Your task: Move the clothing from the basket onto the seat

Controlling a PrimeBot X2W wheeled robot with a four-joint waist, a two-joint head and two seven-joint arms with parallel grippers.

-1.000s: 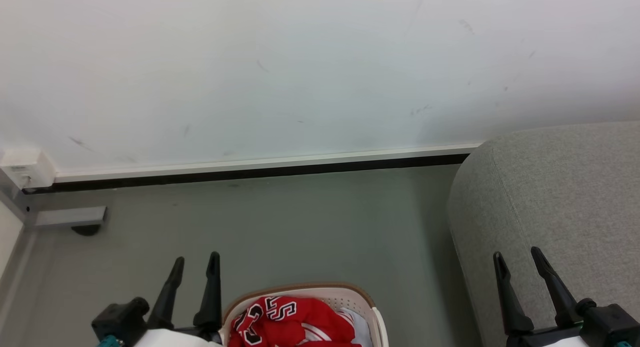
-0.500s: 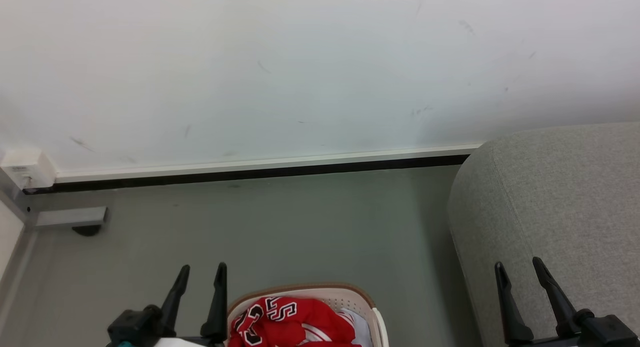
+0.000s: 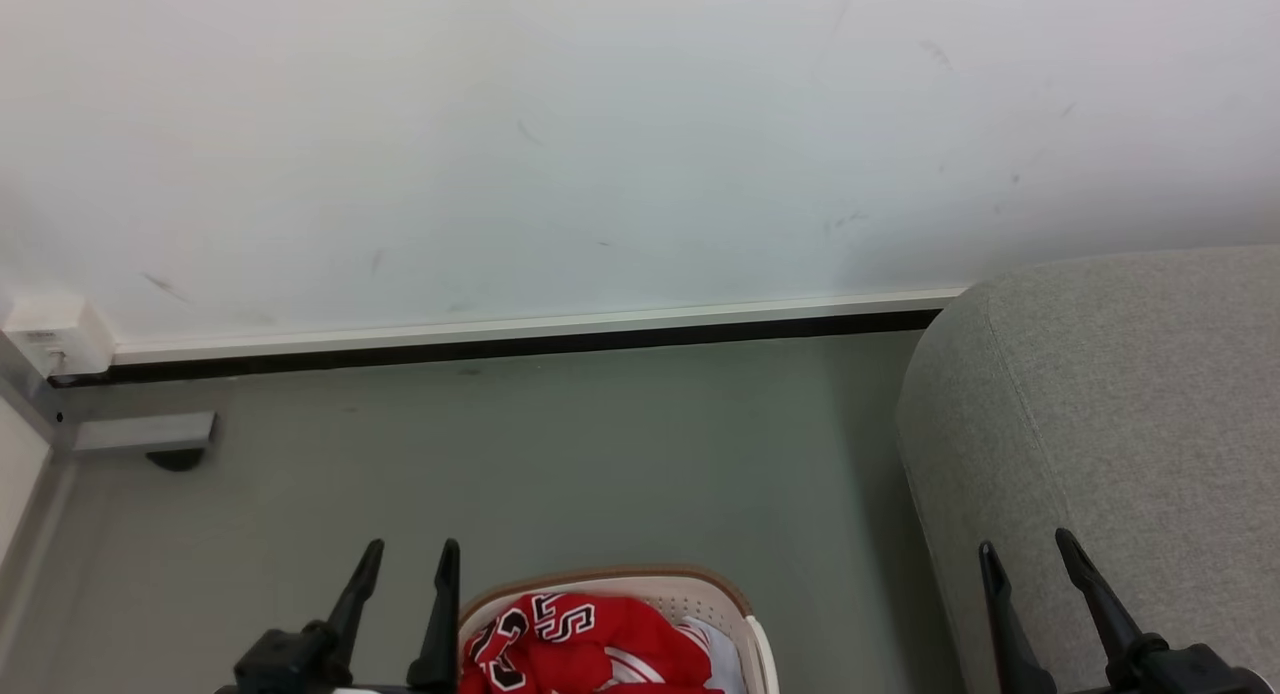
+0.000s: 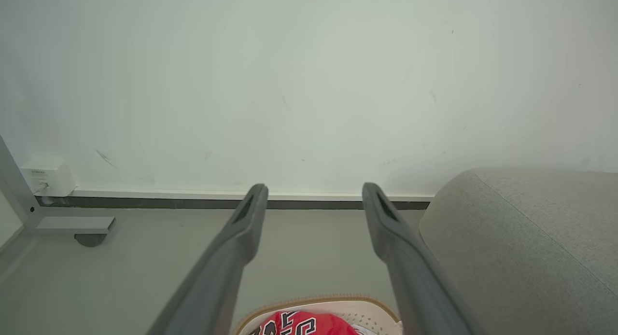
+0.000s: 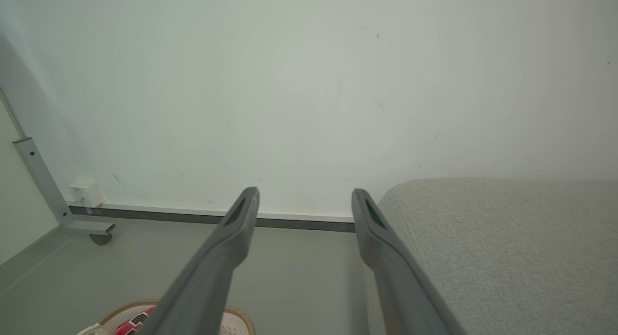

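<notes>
Matt, coarse woven grey cloth on the seat (image 3: pixel 1130 404); smooth perforated cream plastic, brown rim band, for the basket (image 3: pixel 700 602); soft creased red cloth for the clothing (image 3: pixel 600 649); smooth matt grey floor (image 3: pixel 600 454); matt white wall (image 3: pixel 600 124), lightly scuffed; dull grey metal frame foot (image 3: pixel 140 432).

Home-like rm: couch seat (image 3: pixel 1120 394), laundry basket (image 3: pixel 712 581), scuffed white wall (image 3: pixel 600 124).

Red clothing (image 3: pixel 590 649) heaped in the basket (image 3: pixel 640 577), with the seat (image 3: pixel 1120 414) off to its right.
The crumpled red fabric shows black-and-white block letters, white stripes and a white patch at its right side. It fills the oval cream basket, which has a brown rim band and small holes and stands on the grey floor (image 3: pixel 600 454). The light-grey woven seat has a rounded corner and a stitched seam, and stands apart from the basket.
</notes>
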